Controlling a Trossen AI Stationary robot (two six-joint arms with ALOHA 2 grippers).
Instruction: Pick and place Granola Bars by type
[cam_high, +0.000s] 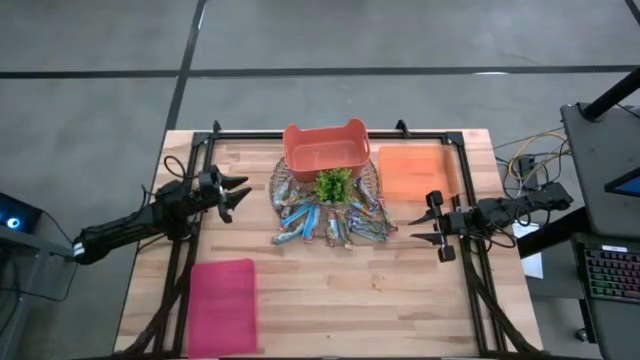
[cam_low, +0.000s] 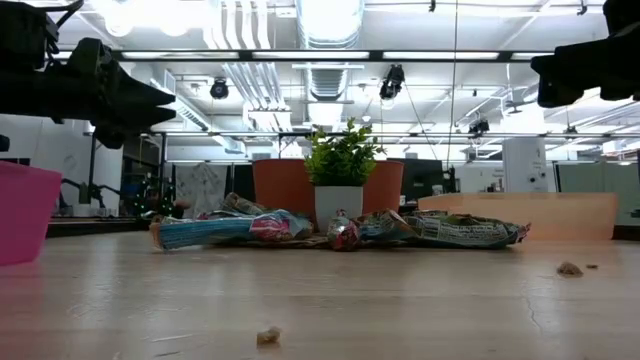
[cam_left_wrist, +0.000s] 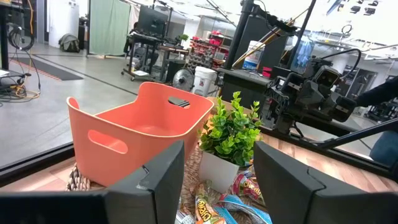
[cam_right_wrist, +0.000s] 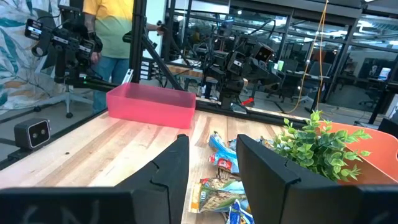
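Granola Bars (cam_high: 330, 222) heaped between parted, empty left gripper (cam_high: 238, 195) and right gripper (cam_high: 428, 226)

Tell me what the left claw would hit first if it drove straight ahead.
Probably the plant: the left claw points at it, with the orange bin just beside; depth is unclear.

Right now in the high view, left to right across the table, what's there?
Left gripper, open → pink bin at the near edge → pile of granola bars → orange tray at the far side → right gripper, open.
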